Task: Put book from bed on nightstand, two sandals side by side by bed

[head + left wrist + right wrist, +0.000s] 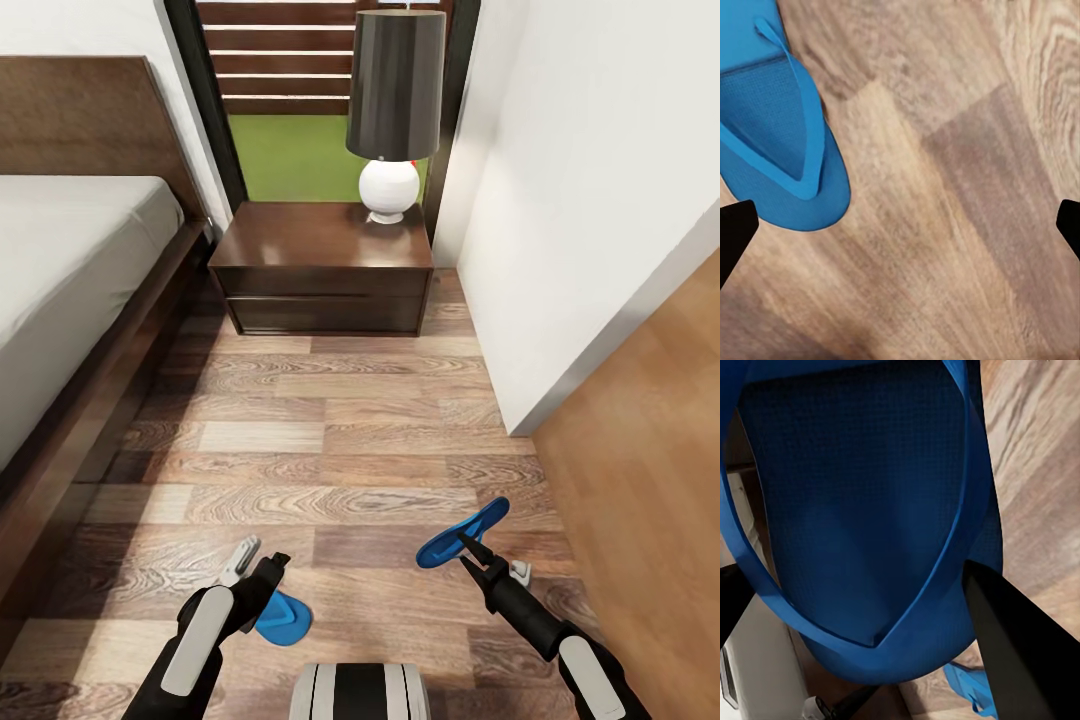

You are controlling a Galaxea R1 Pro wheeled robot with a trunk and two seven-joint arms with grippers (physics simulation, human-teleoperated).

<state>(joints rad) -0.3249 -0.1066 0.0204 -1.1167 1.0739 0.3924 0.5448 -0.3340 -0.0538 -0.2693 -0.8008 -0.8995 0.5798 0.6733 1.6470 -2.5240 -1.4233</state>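
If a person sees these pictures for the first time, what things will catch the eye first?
Most striking is the bright-blue sandal held off the wood floor in the right gripper, and its twin sandal lying flat on the floor beside the open left gripper. Further ahead, a lamp stands on the dark nightstand, with the bed to its left.
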